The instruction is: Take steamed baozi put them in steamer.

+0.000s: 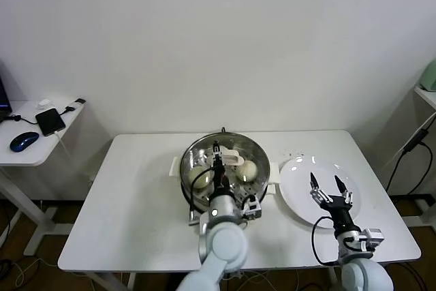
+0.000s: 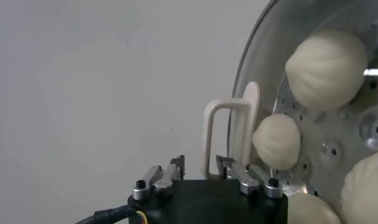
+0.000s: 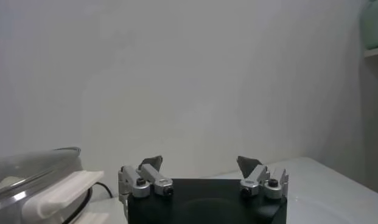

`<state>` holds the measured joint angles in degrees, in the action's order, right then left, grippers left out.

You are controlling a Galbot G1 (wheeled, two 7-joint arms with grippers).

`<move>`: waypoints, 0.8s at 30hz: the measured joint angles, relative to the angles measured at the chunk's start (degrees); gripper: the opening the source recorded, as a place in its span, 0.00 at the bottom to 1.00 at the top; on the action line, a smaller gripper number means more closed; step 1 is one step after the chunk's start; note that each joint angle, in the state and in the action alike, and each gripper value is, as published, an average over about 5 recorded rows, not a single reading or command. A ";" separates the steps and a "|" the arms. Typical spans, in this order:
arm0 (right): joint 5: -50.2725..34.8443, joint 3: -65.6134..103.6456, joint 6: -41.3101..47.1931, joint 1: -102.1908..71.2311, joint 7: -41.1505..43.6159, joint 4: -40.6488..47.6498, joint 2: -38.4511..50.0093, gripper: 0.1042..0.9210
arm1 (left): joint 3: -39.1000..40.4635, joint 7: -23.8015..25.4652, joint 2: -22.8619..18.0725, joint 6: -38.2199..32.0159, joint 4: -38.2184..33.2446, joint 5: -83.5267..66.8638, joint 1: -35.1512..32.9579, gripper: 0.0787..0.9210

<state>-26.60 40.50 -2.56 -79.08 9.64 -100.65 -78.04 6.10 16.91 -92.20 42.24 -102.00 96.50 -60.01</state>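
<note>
Left gripper (image 1: 218,158), jaws part-open and empty, hangs above the steamer (image 1: 197,146) of baozi (image 1: 246,168); right gripper (image 1: 330,188) gapes over the bare plate (image 1: 293,175)

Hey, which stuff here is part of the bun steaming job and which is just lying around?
Job: steamed baozi, steamer, white plate, left gripper over the steamer, right gripper over the plate.

Lying about: computer mouse, phone on the side table.
</note>
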 measured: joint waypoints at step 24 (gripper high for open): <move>0.23 -1.23 0.88 -0.81 0.31 -1.45 0.49 0.88 | -4.70 3.29 0.00 -3.81 -16.52 -4.32 -9.03 0.88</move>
<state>-26.37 39.26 -1.68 -79.88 9.94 -102.10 -77.55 1.40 20.20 -92.20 38.43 -118.52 92.18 -69.04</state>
